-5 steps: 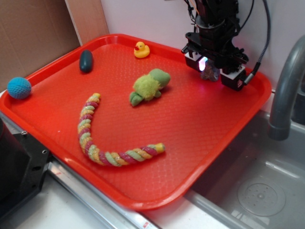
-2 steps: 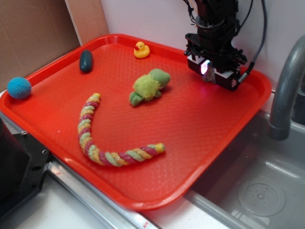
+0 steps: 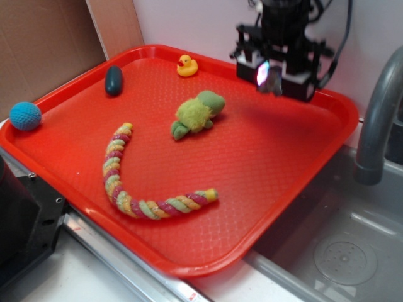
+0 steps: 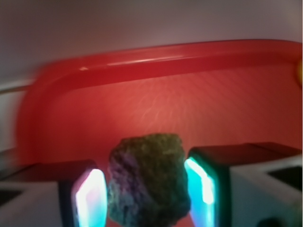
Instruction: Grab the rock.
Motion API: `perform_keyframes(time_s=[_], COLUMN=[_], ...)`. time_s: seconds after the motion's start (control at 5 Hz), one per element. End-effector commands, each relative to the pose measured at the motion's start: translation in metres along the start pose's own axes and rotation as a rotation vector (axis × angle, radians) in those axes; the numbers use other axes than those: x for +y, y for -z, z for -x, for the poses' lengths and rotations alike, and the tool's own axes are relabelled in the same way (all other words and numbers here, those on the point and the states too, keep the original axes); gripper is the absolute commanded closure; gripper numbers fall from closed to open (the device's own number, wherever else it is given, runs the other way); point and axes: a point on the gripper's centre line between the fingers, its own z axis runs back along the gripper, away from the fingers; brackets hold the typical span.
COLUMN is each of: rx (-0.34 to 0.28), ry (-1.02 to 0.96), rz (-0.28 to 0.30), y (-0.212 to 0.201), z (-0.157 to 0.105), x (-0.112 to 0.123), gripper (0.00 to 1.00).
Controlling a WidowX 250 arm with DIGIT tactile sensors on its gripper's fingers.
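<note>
A red tray (image 3: 264, 157) is spreading out beneath and to the left of the pincer (image 3: 272, 77), which is hanging above the tray's far right corner with its glowing fingers (image 4: 90, 198) pressing against both sides of the rock (image 4: 147, 182). The jagged brown-grey stone is sitting squeezed between the lit pads, clear of the tray floor in the wrist view. A twisted multicoloured rope toy (image 3: 135, 182) is lying well away, down and left of the pincer; a green plush turtle (image 3: 198, 113) is resting nearer, to its lower left. A blue knitted ball (image 3: 25, 116) is sitting at the far left rim, a dark teal oval (image 3: 114, 80) is lying farther right along the back, and a yellow rubber duck (image 3: 186, 65) is standing just left of the pincer.
</note>
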Motion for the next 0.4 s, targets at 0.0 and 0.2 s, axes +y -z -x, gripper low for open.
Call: perform_keyframes(time_s=[0.0, 0.2], rx=[-0.293, -0.285], ry=[0.051, 0.043], rz=[0.29, 0.186], y=[-0.12, -0.174], z=[0.078, 0.077], x=[0.038, 0.042], gripper=[1.0, 1.0])
